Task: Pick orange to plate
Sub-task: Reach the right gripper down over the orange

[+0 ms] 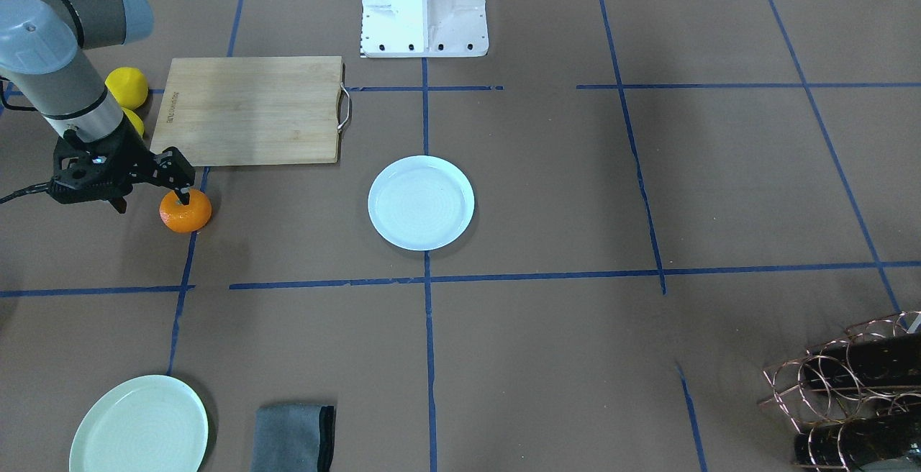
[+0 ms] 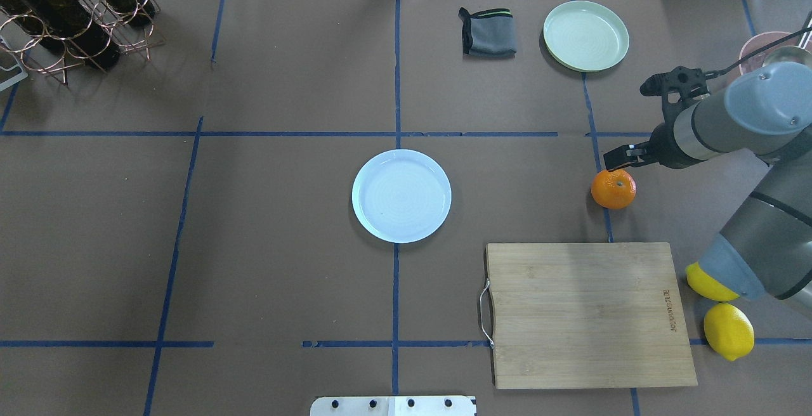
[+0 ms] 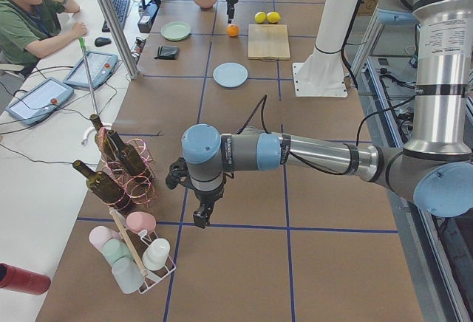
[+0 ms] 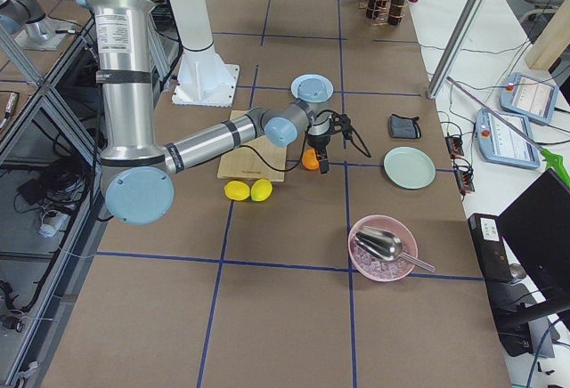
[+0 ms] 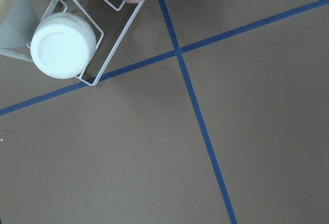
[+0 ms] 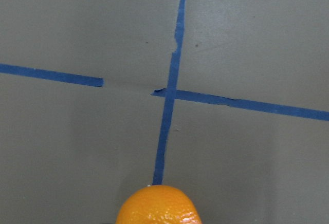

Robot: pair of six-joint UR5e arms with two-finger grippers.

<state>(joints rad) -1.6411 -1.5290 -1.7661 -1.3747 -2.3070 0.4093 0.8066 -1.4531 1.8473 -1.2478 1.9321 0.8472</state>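
The orange [image 1: 185, 213] sits on the tabletop [image 1: 547, 191] beside the cutting board [image 1: 252, 109], well apart from the plate [image 1: 421, 202]. The right end effector [image 1: 150, 201] hangs open, one fingertip [image 1: 180, 185] at the orange's top. The left end effector [image 3: 201, 217] is open

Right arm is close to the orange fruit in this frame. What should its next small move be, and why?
Probably nudge the open right hand to centre over the small round bright-orange fruit, then lower it. The fruit sits on the brown table, not between the fingers: in the front-facing view one fingertip shows over its top. The glossy white round plate is empty.
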